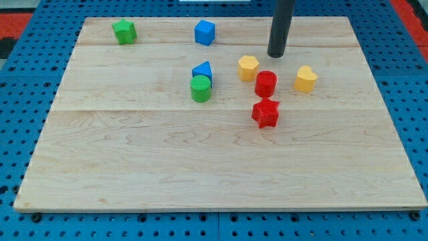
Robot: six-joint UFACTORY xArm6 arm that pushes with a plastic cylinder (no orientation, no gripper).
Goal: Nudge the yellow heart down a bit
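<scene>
The yellow heart (305, 79) lies on the wooden board (134, 167) at the view's right, upper half. My tip (277, 55) stands above and to the left of it, apart from it, with a gap between. A yellow hexagon-like block (248, 67) lies just left and below the tip. A red cylinder (265, 84) sits between the two yellow blocks, slightly lower. A red star (265, 113) lies below the cylinder.
A blue block (202, 70) touches a green cylinder (200, 88) left of centre. A green block (124, 31) and a blue cube (204, 32) lie near the top edge. Blue pegboard (20, 80) surrounds the board.
</scene>
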